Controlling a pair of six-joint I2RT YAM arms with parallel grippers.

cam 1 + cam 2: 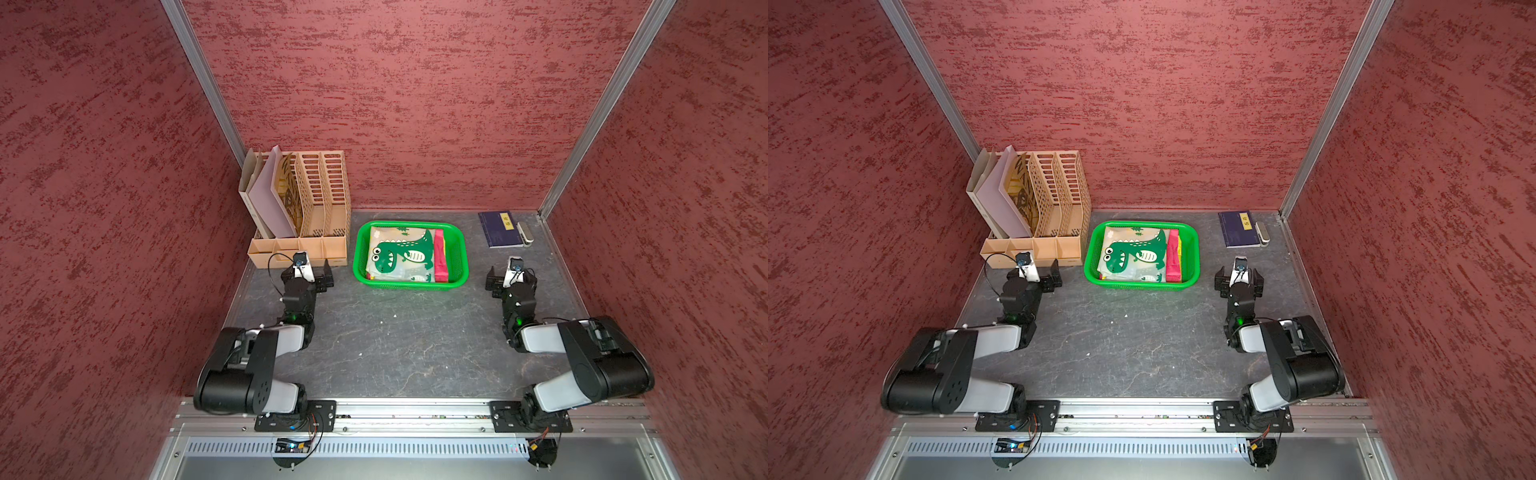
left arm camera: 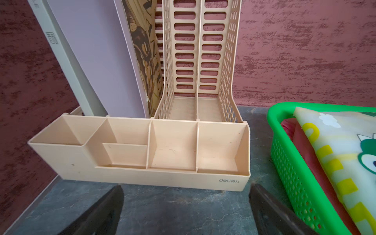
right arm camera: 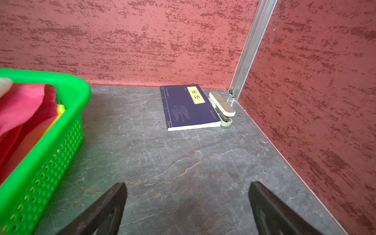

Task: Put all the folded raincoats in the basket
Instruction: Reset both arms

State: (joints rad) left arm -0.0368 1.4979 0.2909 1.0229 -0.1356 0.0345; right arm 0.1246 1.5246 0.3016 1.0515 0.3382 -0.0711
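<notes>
Far left: tan file organizer (image 1: pixel 299 216), folders standing in it. Left gripper (image 2: pixel 187 189) just near of it, jaws spread, empty. Centre: green basket (image 1: pixel 358 257), with the folded raincoat (image 1: pixel 401 255) lying inside. Right gripper (image 3: pixel 187 185) jaws spread, empty. Far right: blue book (image 1: pixel 498 230), stapler (image 1: pixel 524 233) alongside.

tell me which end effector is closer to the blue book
Right. The right end effector sits just in front of the blue book, on the robot's side; the left end effector is beyond the green basket, by the tan organizer.

basket (image 2: pixel 289 162) cropped, raincoat (image 2: pixel 335 146) cut off
</notes>
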